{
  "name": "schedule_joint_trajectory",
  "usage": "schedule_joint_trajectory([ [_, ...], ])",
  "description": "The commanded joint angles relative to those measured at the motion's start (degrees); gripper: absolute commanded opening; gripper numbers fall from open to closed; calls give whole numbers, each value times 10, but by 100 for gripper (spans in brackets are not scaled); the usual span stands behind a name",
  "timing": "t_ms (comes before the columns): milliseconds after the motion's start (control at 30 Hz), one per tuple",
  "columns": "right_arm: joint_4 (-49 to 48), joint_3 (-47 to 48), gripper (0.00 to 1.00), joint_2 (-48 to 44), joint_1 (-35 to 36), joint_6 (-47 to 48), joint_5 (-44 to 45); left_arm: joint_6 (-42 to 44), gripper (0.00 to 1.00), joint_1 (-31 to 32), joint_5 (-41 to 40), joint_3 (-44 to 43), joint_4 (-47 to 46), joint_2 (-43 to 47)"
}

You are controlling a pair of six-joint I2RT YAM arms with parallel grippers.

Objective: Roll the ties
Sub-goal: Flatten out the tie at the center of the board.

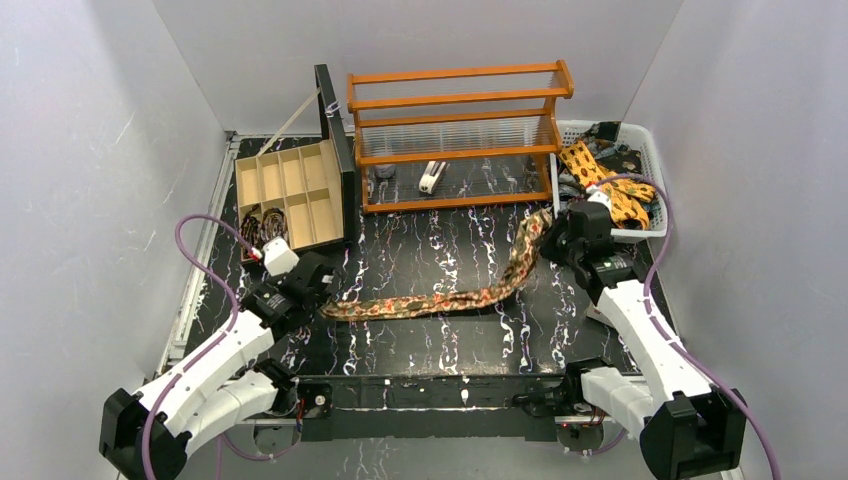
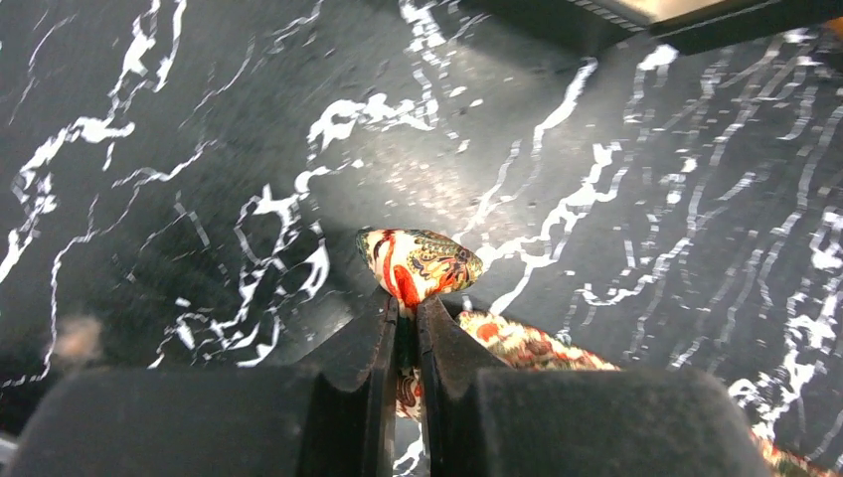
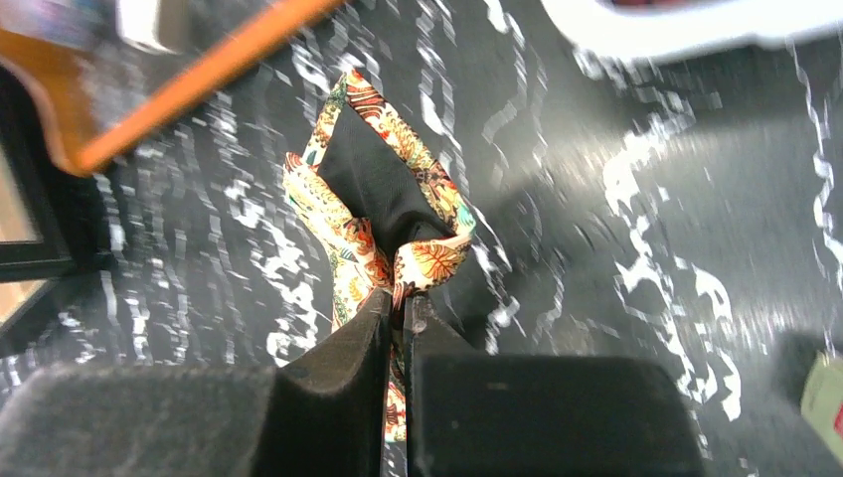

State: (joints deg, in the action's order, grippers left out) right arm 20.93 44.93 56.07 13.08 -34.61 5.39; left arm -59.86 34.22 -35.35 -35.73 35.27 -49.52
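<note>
The tie (image 1: 455, 298) hangs slack over the table (image 1: 430, 340). The left hand (image 2: 406, 333) is pinched tight on its narrow tip, the right hand (image 3: 399, 310) on its wide end. The cloth looks soft, light and slippery, so it probably rolls best from the narrow tip.

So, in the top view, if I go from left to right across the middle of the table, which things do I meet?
left gripper → patterned tie hanging slack between both grippers → right gripper → white basket
</note>
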Motion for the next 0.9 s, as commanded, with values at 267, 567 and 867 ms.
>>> schedule_joint_trajectory([
  [267, 143, -11, 63, -14, -7, -58, 102, -112, 91, -9, -79, -4, 156, 23],
  [567, 111, 102, 72, 13, -6, 47, 3, -46, 98, -10, -58, -46, 167, 46],
  [867, -45, 46, 63, 109, 82, 93, -322, 39, 98, -17, 47, -56, 124, 29],
])
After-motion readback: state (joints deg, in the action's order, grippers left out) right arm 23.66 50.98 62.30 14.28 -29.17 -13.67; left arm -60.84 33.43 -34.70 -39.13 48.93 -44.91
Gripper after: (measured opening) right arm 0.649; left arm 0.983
